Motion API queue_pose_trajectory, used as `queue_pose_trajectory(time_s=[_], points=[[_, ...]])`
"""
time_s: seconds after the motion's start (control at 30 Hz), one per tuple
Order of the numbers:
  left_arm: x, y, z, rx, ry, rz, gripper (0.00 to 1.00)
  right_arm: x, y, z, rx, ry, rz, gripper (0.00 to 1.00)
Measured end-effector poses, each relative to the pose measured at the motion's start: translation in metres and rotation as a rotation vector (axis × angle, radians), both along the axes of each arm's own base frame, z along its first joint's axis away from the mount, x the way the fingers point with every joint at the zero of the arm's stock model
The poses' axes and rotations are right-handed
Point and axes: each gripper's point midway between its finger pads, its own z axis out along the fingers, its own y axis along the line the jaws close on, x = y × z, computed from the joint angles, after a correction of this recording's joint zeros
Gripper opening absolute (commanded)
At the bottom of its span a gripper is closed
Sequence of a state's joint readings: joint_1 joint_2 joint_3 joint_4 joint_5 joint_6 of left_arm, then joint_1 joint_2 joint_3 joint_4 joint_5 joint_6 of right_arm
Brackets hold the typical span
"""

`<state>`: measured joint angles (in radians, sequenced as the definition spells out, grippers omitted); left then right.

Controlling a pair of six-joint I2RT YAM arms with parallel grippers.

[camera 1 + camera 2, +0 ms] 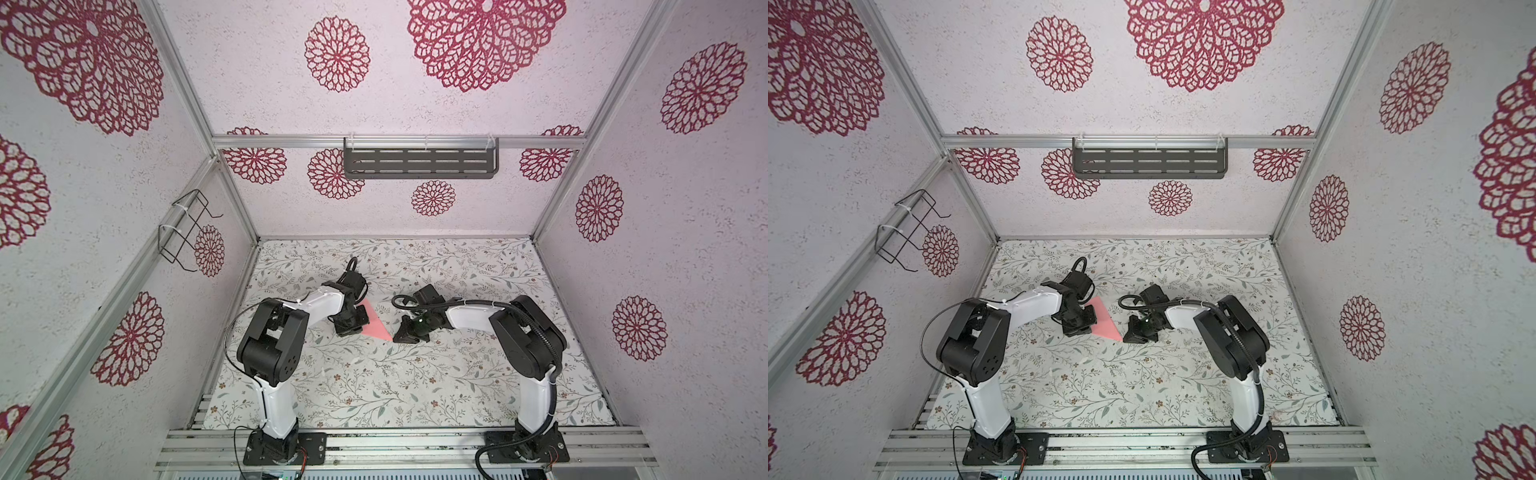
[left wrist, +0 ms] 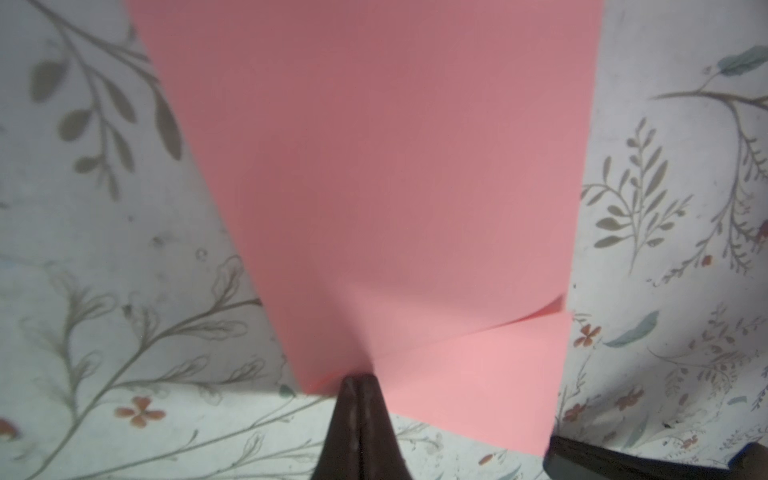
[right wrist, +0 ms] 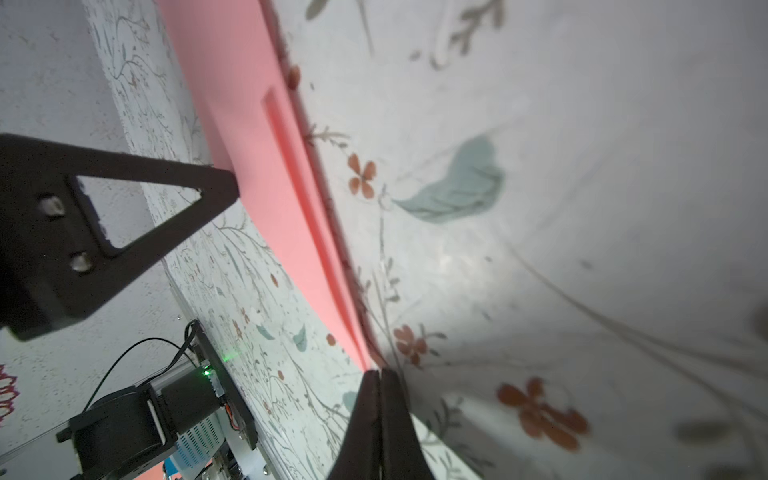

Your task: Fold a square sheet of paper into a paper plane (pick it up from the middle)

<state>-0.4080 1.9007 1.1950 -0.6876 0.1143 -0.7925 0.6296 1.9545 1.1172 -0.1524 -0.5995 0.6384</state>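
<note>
Pink sheet (image 1: 374, 326), one; grippers (image 2: 358, 380) (image 3: 379, 372), two

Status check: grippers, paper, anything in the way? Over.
Left gripper shut, tips at a folded edge of the pink paper. Right gripper shut at its pointed corner. Paper partly folded, between them on the floral table. Nothing blocking.

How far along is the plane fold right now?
Done: the pink sheet is already folded into a layered, pointed wedge. In hand: the left claw and right claw, both shut, have their tips at its opposite ends, apparently pressing it flat. Left: it is not yet a narrow dart, so more folds likely remain.
</note>
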Motion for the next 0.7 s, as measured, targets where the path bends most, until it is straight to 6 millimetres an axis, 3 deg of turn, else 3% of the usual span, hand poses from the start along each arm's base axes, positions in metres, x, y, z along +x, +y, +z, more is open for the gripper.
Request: queue_pose_trajectory(time_s=[0.1, 0.2, 0.33, 0.47, 0.57, 0.7], points=[[0.002, -0.002, 0.003, -0.022, -0.007, -0.001, 0.20, 0.002, -0.008, 0.005, -0.019, -0.041, -0.008, 0.23], [0.010, -0.007, 0.019, -0.073, -0.054, -0.001, 0.29, 0.010, -0.010, 0.023, -0.012, -0.138, 0.001, 0.35], [0.035, -0.011, 0.067, -0.182, -0.205, 0.019, 0.46, 0.029, -0.004, 0.061, 0.033, -0.337, 0.029, 0.46], [0.055, 0.009, 0.109, -0.272, -0.371, 0.077, 0.67, 0.043, 0.002, 0.079, 0.062, -0.500, 0.090, 0.52], [0.052, 0.036, 0.108, -0.302, -0.409, 0.145, 0.82, 0.050, 0.009, 0.080, 0.065, -0.573, 0.151, 0.53], [0.037, 0.066, 0.080, -0.301, -0.374, 0.222, 0.95, 0.065, 0.030, 0.076, 0.101, -0.626, 0.233, 0.52]])
